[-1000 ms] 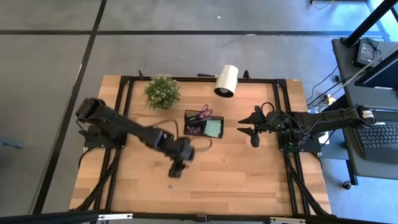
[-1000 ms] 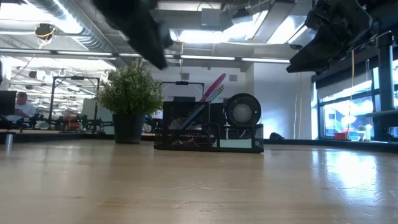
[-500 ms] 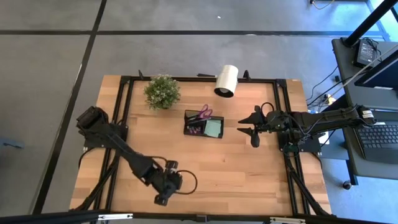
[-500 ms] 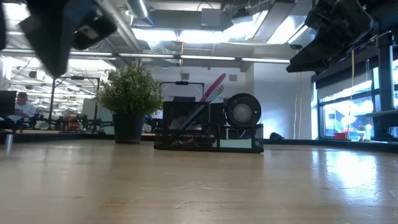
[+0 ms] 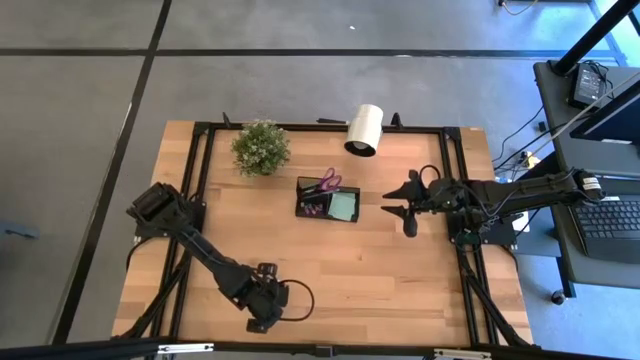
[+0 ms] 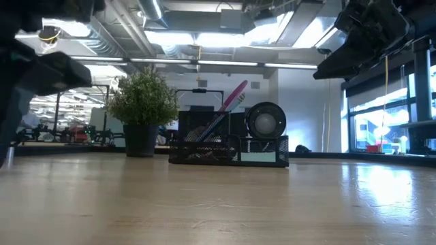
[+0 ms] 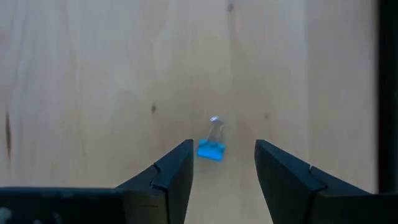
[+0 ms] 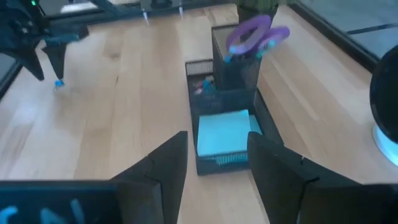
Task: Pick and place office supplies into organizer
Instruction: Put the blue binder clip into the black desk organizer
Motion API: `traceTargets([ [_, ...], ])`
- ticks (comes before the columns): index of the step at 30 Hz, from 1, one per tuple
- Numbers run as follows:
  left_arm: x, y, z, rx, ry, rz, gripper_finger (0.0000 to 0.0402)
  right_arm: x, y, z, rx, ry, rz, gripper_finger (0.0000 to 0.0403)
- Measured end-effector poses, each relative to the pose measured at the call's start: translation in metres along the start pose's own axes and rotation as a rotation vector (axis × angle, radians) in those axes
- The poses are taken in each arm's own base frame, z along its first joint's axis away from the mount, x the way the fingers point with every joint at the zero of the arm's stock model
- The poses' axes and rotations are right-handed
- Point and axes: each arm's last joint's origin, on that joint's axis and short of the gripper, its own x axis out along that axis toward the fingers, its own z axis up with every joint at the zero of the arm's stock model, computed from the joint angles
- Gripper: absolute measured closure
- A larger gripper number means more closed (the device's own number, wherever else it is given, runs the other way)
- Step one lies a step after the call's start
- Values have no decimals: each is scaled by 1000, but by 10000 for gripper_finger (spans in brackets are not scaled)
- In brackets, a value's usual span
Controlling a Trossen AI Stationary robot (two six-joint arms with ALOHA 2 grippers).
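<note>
Item: small blue binder clip with a silver wire handle (image 7: 212, 147), lying loose on the pale wooden surface (image 5: 380, 270) near its front edge, well apart from the black mesh three-compartment organizer (image 5: 328, 199).

Step in hand, as judged: descend squarely, keep the clip centred, close on the blue body rather than the wire.

Left pincer (image 7: 222, 163): fingers apart, empty, the clip showing between them.

Right pincer (image 8: 214, 155): parted, empty, waiting beside the organizer.
</note>
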Motion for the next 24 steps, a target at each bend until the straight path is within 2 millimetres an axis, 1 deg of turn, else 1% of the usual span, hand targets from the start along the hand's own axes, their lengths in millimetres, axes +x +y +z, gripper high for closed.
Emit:
traceTargets([
  [7,2,2,-2,-11,16,27,237,4,-2,-15,22,37,-7,232],
  [14,2,3,-2,16,25,30,237,5,-2,-18,45,18,-4,232],
  [24,25,2,-6,47,82,50,237,5,-2,-17,23,14,-3,232],
])
